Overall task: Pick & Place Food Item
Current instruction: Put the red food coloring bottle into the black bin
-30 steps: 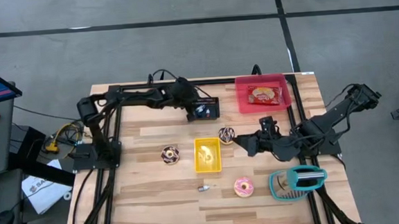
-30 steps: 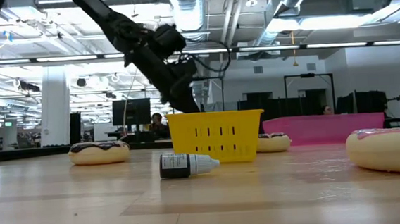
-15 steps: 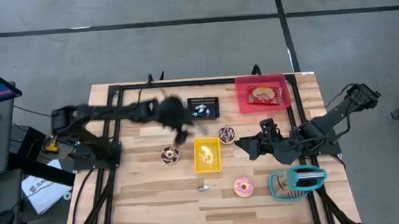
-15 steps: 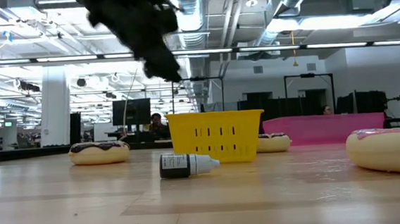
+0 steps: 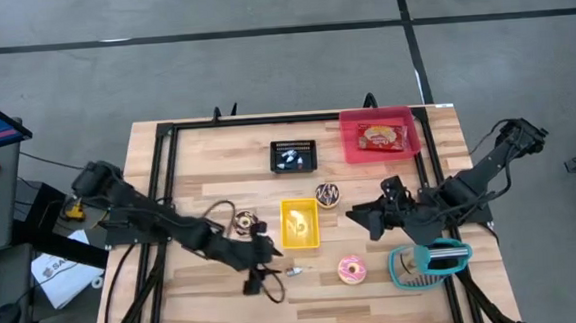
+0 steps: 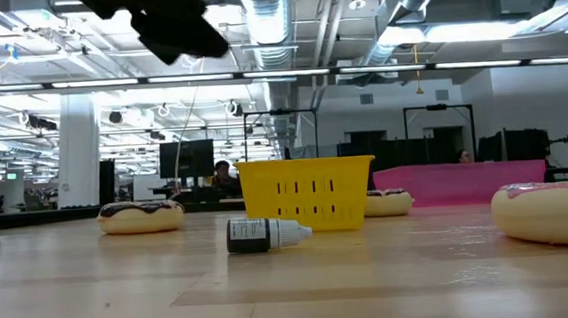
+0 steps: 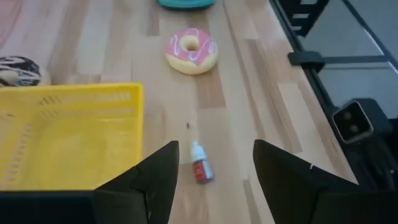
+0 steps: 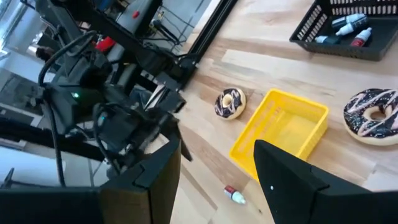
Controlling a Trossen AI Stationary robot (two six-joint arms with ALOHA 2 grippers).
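My left pincer (image 5: pixel 266 275) hung above the table (image 5: pixel 196 297) with its fingers spread wide, gripping nothing. The small bottle (image 5: pixel 294 271) lay on its side just ahead of the fingertips, apart from them, with the yellow basket (image 5: pixel 300 224) beside it. My right pincer (image 5: pixel 356 213) waited, also open and empty, past that basket, near the chocolate doughnut (image 5: pixel 327 194).

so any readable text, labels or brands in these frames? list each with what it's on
None can be read.
Snack packet in the pink tray: printed wrapper, lettering too small.
Small bottle: dark label, no legible characters.
Bottles in the black basket: too blurred.
Donuts, yellow basket: no markings visible.
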